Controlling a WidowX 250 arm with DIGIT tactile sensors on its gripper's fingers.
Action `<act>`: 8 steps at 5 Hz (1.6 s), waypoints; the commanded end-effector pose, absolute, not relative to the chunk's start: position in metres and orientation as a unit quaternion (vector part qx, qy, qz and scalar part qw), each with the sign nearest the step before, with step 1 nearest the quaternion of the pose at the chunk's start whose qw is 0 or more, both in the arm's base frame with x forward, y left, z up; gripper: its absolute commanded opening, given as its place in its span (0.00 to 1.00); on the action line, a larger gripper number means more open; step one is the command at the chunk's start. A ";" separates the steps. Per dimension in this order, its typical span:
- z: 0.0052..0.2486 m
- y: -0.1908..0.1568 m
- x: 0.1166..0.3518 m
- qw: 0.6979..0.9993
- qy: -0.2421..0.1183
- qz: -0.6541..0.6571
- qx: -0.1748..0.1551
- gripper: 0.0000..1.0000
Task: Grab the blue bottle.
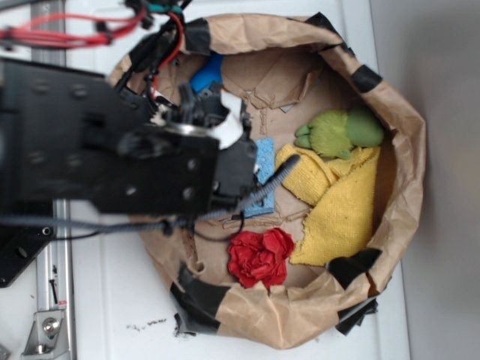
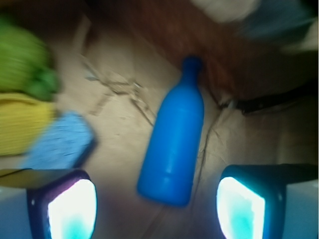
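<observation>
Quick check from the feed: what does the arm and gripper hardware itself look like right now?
The arm is boxy matte-black plates with visible screws, red wires and a ribbed grey cable. The gripper has two dark fingers with pale, bluish-glowing pads.

Tool (image 2: pixel 157 209) spread wide, empty, fingers (image 2: pixel 72 209) pointing down.

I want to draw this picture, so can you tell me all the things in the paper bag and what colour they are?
blue bottle: one, blue, lying on the bag floor between the fingers
sponge: one, light blue, beside the yellow cloth
yellow cloth: one, yellow, right side of the bag
green toy: one, green, above the cloth
red flower: one, red, bottom of the bag
paper bag: one, brown with black tape, holds everything
hand: one, black, open, above the bottle's base
</observation>
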State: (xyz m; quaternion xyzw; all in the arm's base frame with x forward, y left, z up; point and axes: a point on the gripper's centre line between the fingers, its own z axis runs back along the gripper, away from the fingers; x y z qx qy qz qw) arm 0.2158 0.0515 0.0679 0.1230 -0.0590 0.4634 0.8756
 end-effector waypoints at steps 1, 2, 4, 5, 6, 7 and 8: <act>0.056 0.106 0.212 0.857 -0.050 0.512 0.027 1.00; 0.056 0.106 0.212 0.857 -0.050 0.512 0.027 1.00; 0.056 0.106 0.212 0.857 -0.050 0.512 0.027 1.00; 0.102 0.090 0.231 0.859 -0.097 0.502 -0.021 1.00; 0.111 0.087 0.246 0.850 -0.113 0.513 -0.035 1.00; 0.109 0.074 0.255 0.852 -0.129 0.505 -0.038 1.00; 0.073 0.069 0.255 0.847 -0.129 0.516 -0.029 1.00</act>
